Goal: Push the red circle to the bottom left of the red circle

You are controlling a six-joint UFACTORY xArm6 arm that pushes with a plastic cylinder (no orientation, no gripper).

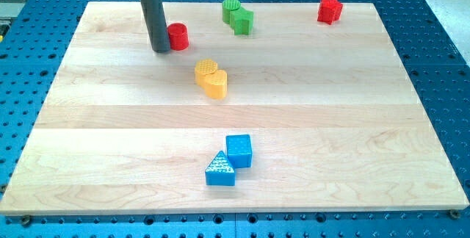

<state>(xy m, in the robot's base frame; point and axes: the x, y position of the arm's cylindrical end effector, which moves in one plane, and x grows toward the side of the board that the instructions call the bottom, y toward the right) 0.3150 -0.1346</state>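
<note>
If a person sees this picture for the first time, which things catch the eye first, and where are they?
The dark rod stands out first: it comes down at the view's top left, and my tip rests right against the left side of the red circle. Next come the bright pairs on the pale wooden board: two yellow blocks touching near the middle, two green blocks at the top, and a blue cube beside a blue triangle near the bottom.
</note>
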